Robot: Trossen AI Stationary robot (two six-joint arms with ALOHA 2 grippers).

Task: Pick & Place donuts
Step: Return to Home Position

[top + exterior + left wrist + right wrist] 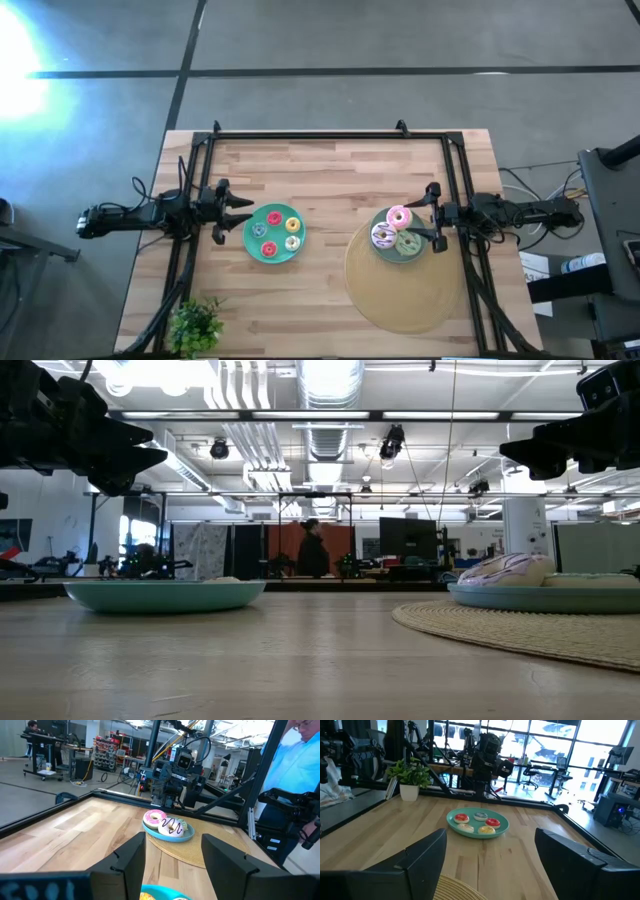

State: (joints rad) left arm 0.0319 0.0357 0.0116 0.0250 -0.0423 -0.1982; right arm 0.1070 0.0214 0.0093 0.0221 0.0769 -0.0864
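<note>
Pale wood worktop on a grey floor. Left claw raised near the left edge, part open, empty, just beside the teal plate of small donuts, red and yellow. Right claw raised near the right edge, likewise part open and empty, beside the grey plate. On that plate: pink donut, purple-streaked donut, green donut. Underneath, a round woven mat.

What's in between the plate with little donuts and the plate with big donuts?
Just bare wooden table and the edge of the round mat under the big-donut plate. The high view shows it.
</note>
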